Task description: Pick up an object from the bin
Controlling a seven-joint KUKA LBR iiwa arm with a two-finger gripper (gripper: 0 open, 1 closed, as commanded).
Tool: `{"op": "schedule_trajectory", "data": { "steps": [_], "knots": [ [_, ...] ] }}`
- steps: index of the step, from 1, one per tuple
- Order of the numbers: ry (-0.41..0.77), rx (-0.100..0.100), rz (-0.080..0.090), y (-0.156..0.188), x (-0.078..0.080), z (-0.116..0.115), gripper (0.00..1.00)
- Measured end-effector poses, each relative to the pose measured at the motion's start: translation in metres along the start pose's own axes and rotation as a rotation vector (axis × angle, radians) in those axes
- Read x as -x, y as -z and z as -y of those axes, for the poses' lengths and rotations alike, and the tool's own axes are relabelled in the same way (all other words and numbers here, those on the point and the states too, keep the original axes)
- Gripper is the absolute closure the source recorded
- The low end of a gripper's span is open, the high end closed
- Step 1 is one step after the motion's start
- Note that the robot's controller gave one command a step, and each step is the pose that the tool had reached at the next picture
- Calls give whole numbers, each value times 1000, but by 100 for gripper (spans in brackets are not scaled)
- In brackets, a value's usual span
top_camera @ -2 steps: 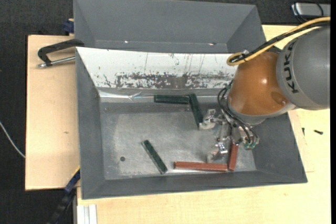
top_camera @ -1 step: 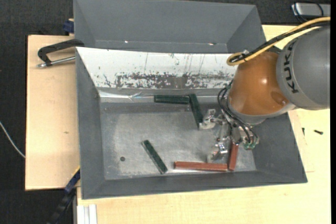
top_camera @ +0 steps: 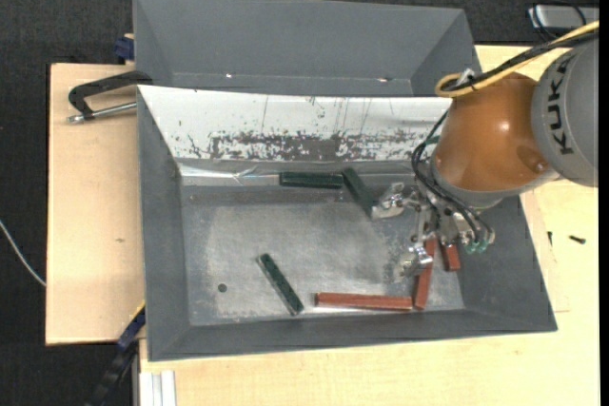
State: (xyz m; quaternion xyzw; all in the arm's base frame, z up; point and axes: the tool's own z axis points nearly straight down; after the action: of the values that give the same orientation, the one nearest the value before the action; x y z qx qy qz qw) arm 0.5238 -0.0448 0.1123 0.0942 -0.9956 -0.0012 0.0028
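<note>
My gripper [top_camera: 427,241] is low over the right side of the bin, beneath the orange cover. A short red-brown stick [top_camera: 422,285] runs from right under it down to the floor near the front wall; whether it is gripped cannot be made out. A small red piece [top_camera: 451,256] shows just right of the gripper. A longer red-brown stick [top_camera: 365,301] lies flat along the front wall, its right end meeting the short stick.
A dark green stick [top_camera: 281,283] lies slantwise at the front left of the floor. Another dark green stick [top_camera: 311,180] rests along the back wall, with a grey-green one [top_camera: 359,191] angled beside it. The arm covers the bin's right rim.
</note>
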Motion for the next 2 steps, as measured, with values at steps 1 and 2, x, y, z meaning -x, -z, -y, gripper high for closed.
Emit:
{"op": "schedule_trajectory", "data": {
  "steps": [1,2],
  "knots": [
    [161,-7,16,9,-6,26,0],
    [194,-3,9,0,-16,63,0]
  ]
}}
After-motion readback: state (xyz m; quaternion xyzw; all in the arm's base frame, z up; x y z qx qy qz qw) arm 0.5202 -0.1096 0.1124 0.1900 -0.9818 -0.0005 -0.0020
